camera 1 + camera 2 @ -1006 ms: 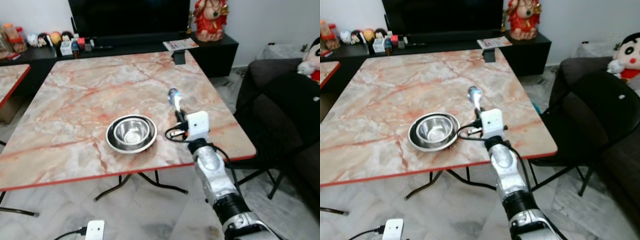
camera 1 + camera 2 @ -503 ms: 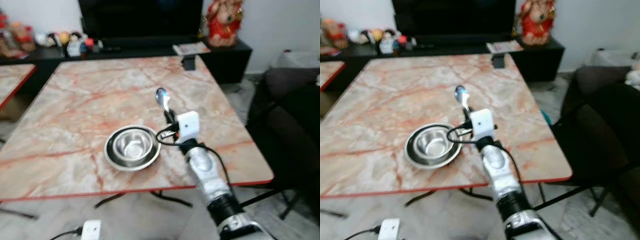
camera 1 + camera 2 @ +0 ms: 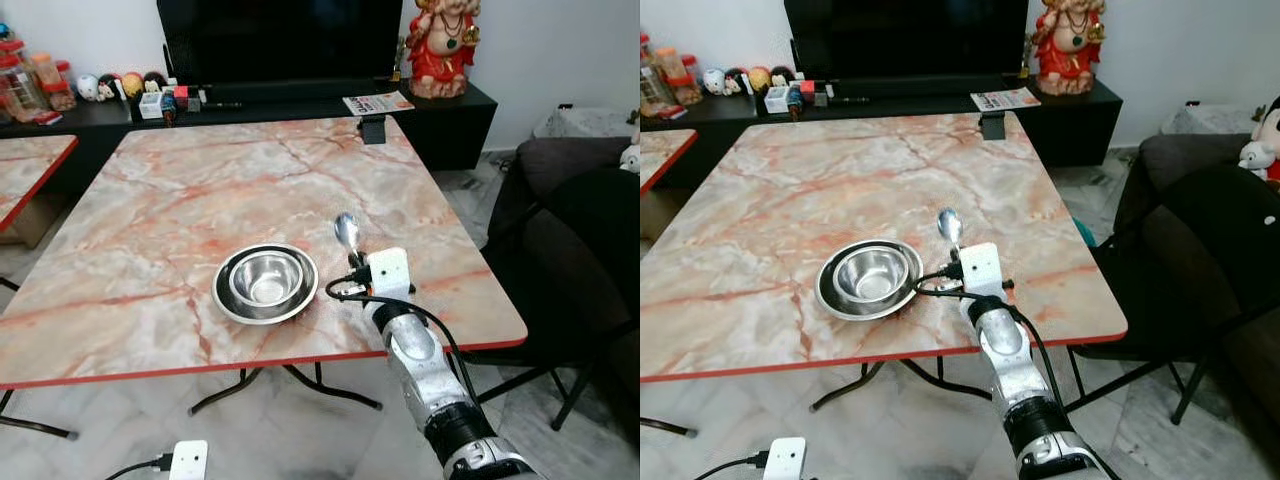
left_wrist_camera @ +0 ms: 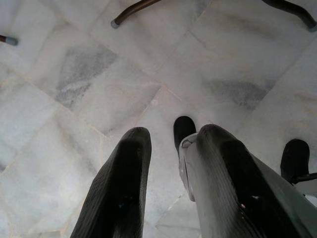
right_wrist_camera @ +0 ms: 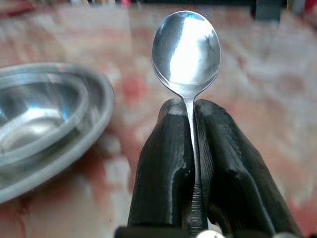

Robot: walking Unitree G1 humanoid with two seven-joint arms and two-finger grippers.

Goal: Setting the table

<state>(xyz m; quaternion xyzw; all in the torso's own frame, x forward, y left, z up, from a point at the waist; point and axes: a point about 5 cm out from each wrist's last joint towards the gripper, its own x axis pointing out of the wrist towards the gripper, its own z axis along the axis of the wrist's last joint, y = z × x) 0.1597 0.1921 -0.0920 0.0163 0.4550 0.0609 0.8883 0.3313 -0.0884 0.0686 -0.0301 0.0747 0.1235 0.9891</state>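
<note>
Right wrist view: right gripper (image 5: 194, 148) pinches the spoon (image 5: 186, 47) by its handle, fingers pressed tight on it, bowl end sticking out past the tips. Spoon sits just above the table (image 3: 180, 190), right of the bowl (image 3: 264, 279) and plate (image 3: 230, 300), near the near-right edge.

Risks, imo: grip is only on a thin, slick handle, so the spoon could pivot or slip if lowered fast. Released too far left it clips the plate rim w/ a clatter; too far near/right it may slide off the edge.

Spoon looks polished steel, oval bowl, bright glare, narrow neck. Bowl nests in the plate, both steel.

Left gripper (image 4: 163, 188) hangs idle over the floor, fingers apart, holding nothing.
</note>
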